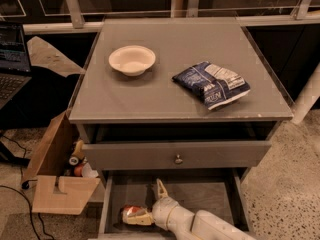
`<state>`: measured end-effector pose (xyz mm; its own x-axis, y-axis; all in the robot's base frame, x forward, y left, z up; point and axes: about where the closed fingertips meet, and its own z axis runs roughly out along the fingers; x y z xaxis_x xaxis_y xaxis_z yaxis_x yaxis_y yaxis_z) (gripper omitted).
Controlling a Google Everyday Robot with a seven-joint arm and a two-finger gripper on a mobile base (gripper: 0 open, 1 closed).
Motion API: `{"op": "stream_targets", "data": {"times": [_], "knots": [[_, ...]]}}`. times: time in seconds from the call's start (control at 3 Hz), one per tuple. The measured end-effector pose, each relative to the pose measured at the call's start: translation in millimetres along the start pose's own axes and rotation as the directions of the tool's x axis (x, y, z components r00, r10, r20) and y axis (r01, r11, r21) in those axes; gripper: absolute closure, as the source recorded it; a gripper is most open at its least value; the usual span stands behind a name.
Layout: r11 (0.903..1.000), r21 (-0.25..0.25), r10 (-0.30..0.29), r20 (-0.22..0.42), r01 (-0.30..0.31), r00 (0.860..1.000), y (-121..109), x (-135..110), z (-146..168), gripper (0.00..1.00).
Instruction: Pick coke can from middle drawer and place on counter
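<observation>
Camera view: gripper (pixel 145 201) in middle drawer (pixel 202 194) (counter (pixel 190 36) holds bowl (pixel 132 60)).

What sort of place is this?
Likely a robotics lab or office: an open black laptop, a brown cardboard box on speckled floor, and the gripper in the grey metal middle drawer by the red can.

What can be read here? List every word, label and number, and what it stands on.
On the chip bag: white label print, too blurred to read.
On the coke can, by the claw in the middle drawer: markings unreadable.
On the laptop screen: text lines too small to read.
No text can be quoted.
</observation>
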<state>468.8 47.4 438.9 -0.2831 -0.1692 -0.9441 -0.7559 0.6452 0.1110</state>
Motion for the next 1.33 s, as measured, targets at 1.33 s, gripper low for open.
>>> {"op": "stream_targets", "data": {"times": [1.33], "knots": [[0.9949,-0.088,-0.070,-0.256,0.049,0.964,12,18,40,0.00]]}}
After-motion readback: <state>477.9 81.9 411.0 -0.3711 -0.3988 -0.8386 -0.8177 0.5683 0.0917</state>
